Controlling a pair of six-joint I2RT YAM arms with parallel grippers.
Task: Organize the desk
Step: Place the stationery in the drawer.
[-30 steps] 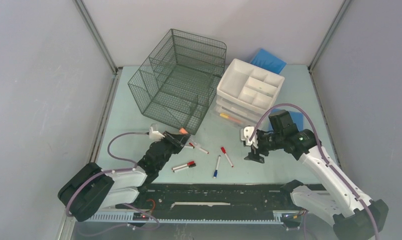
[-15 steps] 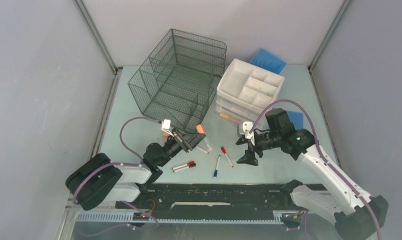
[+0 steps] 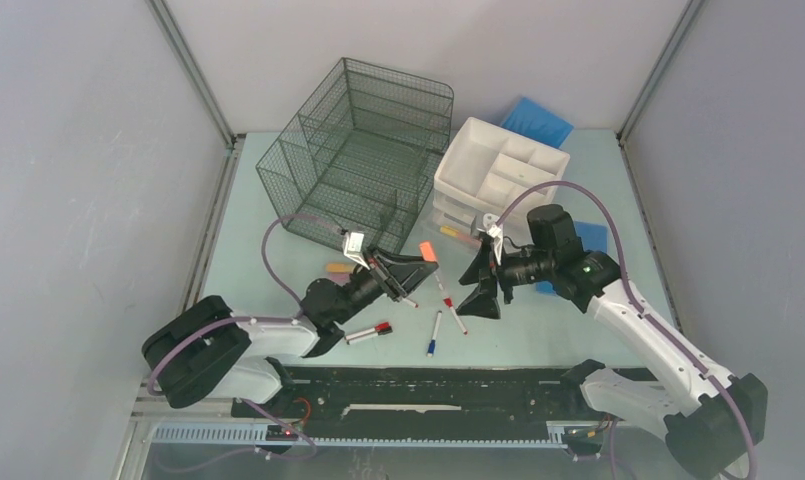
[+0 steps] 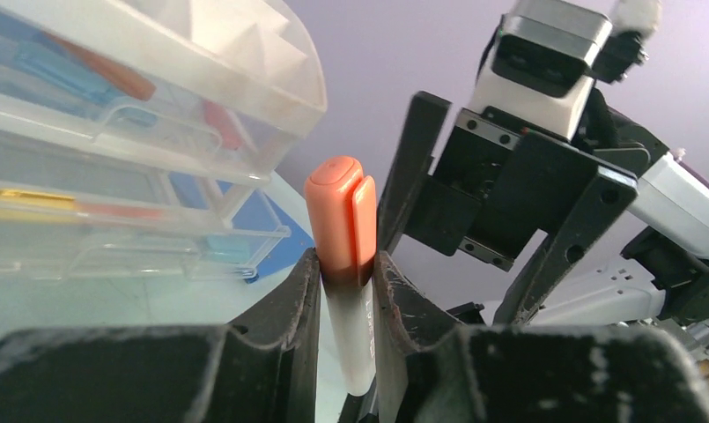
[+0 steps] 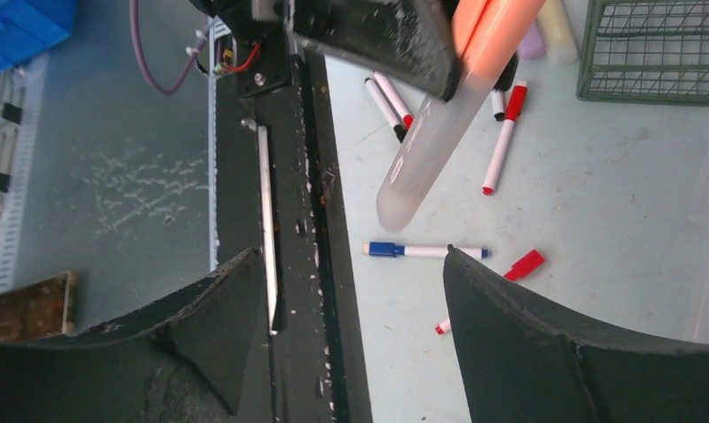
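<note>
Mint desk (image 3: pixel 538 335), smooth and rigid, spans under both arms w/ loose markers (image 3: pixel 368 332) front-center, left gripper (image 4: pixel 346 273) clamps highlighter (image 4: pixel 342 220) just below orange cap, right gripper (image 5: pixel 350 300) gapes empty near its barrel; prob light, stiff, slick, so grab mid-barrel.

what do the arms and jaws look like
Left arm and right arm: white shells, black joints and bases, a purple cable looping along each. Jaws are black, wedge-shaped and scuffed. The right arm's wrist shows a small green light.
</note>
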